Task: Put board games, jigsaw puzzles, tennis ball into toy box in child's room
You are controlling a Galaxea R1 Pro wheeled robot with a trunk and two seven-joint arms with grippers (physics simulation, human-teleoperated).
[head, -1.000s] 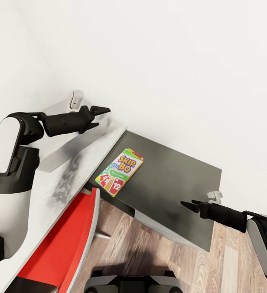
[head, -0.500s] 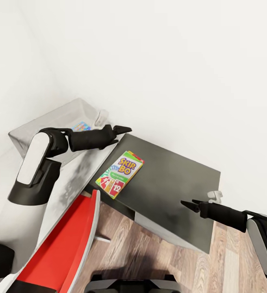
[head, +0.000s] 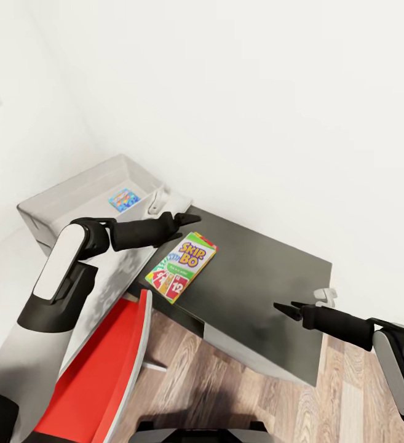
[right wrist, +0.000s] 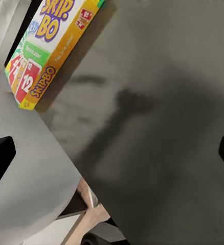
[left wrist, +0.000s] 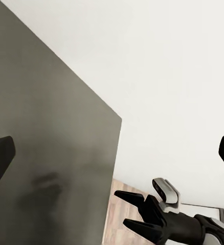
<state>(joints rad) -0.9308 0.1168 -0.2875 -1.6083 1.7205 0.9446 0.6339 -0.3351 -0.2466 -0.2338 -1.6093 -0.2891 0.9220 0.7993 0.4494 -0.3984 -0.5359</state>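
**Left fingers empty, poised at SKIP-BO box; right arm idle**

Left gripper (head: 186,218): fingers parted, nothing between them. In the left wrist view the two tips sit at opposite edges of the frame with bare dark surface between, so wide open and empty. In the head view the tips hang just past the far corner of the SKIP-BO box (head: 181,267); contact cannot be told, looks slightly above and beside it.

Right gripper (head: 283,309): fingers wide open, holding nothing, over the near part of the dark cabinet top (head: 269,271), well apart from the box. Its wrist view also shows both tips spread to the frame edges, looking down on the box (right wrist: 48,48) and the cabinet surface.

Why the layout reads this way:
- The SKIP-BO box lies flat on the dark cabinet top, its near end toward the edge where the pale grey worktop (head: 112,274) meets the cabinet. It's a board game that belongs in the toy box, so it is outstanding.
- Toy box (head: 60,200) sits on the worktop against the wall, behind the left arm. One small blue printed box (head: 124,199) is already lying inside it.
- Left arm is the nearer one to both box and tray, so likely the picking arm; open fingers fit a pre-grasp.
- Box is thin and flat: pinch probably needs an edge, the near overhang side looks easiest.
- Red chair (head: 97,375) is tucked under the worktop, below the left arm.
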